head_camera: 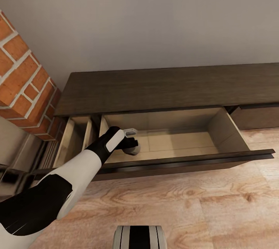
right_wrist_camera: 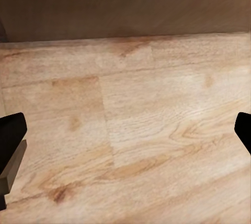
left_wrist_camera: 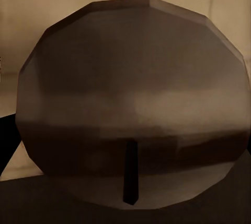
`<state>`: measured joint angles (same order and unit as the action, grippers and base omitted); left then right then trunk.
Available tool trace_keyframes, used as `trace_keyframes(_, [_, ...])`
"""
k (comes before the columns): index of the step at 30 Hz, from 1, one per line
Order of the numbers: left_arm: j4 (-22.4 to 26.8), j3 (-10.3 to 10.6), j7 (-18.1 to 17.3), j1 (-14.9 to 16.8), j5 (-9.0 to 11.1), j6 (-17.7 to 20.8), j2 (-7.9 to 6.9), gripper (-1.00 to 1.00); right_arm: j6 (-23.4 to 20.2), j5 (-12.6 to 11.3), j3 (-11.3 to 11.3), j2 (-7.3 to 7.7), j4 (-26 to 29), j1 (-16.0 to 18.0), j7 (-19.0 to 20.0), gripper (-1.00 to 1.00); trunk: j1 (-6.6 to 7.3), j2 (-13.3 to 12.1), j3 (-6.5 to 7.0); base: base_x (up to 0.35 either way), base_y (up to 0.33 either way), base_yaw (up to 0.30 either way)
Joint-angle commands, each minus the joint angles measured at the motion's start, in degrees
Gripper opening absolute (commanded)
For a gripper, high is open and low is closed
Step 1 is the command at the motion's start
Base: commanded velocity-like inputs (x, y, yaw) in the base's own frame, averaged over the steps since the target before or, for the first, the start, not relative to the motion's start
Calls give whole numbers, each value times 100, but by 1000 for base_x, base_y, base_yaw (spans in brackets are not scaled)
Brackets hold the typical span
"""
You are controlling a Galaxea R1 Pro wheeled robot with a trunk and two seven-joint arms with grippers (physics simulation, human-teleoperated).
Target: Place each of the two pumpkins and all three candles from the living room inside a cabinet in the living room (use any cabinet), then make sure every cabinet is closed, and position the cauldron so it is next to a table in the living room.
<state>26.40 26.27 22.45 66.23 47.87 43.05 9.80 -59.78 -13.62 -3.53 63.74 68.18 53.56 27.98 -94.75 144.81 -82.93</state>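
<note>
Left claw (head_camera: 131, 140) reaches down into open drawer (head_camera: 186, 140) of cabinet (head_camera: 162, 86), at drawer's 9 o'clock end. Candle (left_wrist_camera: 130, 104) sits directly under claw, on drawer floor; whether claw is clamped on it or apart, cannot tell. Candle: stubby faceted cylinder, glossy dark brown, thin dark wick (left_wrist_camera: 130, 172). Drawer: pale plank lining, dark brown front. Cabinet top: flat dark wood grain. Right claw (right_wrist_camera: 125, 151): fingers spread wide over light wood floor (right_wrist_camera: 146, 130). Brick wall (head_camera: 23, 78) at 9 o'clock.
</note>
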Motion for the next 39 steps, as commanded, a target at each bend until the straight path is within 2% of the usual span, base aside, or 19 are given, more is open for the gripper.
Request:
trace_keyframes(1, [7, 36, 49, 4, 64, 1, -4, -100, -22, 1, -18, 6, -3, 14, 14, 100, 1, 2, -5, 0, 0, 0])
trace_keyframes(8, [7, 36, 49, 4, 63, -16, -4, -100, -22, 2, -19, 7, -4, 14, 14, 100, -14, 10, -137, 0, 0, 0])
trace_keyframes(25, [7, 27, 53, 4, 53, -37, -4, -100, -22, 3, -23, 7, -5, 13, 14, 100, -14, 10, -137, 0, 0, 0])
trace_keyframes(32, [-2, 34, 58, -12, 45, -459, -4, -100, -22, 2, -25, 7, -6, 14, 14, 100, -14, 10, -137, 0, 0, 0])
trace_keyframes(39, [-4, 36, 58, -14, 39, -505, -4, -100, -22, 3, -23, 7, -5, 13, 14, 100, -14, 10, -137, 0, 0, 0])
